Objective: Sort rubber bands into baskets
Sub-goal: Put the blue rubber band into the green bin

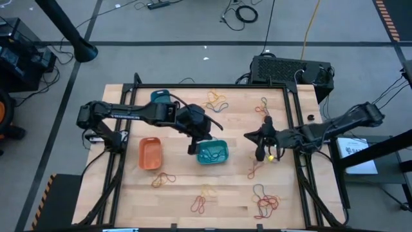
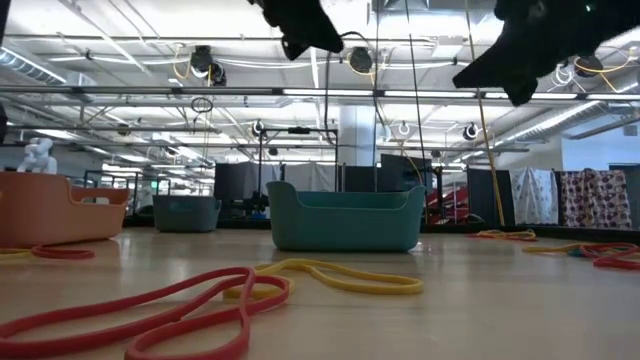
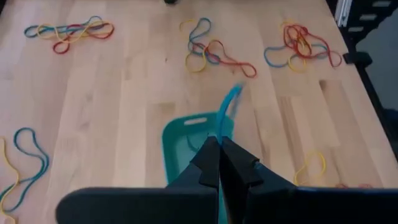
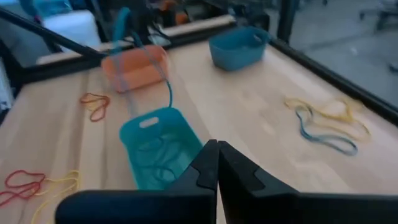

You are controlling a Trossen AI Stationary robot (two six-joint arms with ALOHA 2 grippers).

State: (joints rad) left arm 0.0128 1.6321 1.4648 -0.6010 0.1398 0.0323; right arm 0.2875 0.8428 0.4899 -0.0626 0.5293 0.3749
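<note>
My left gripper hangs over the left end of the teal-green basket, shut on a blue-green rubber band. The right wrist view shows the same band dangling toward that basket. Several bands lie inside the teal basket. The orange basket stands to its left and the darker blue basket sits near the far edge. My right gripper hovers right of the teal basket, shut, with nothing seen between its fingers. A yellow band lies beside it. My left gripper pinches one end of the blue-green band between its shut fingertips, coming slanting down from the table's left. The band hangs below the fingers, its lower end near the teal basket's rim. Whether it touches the rim, I cannot tell.
Loose tangles of bands lie near the far edge, near the front and below the orange basket. A black box stands beyond the far right corner. Dark frame rails run along the table's sides.
</note>
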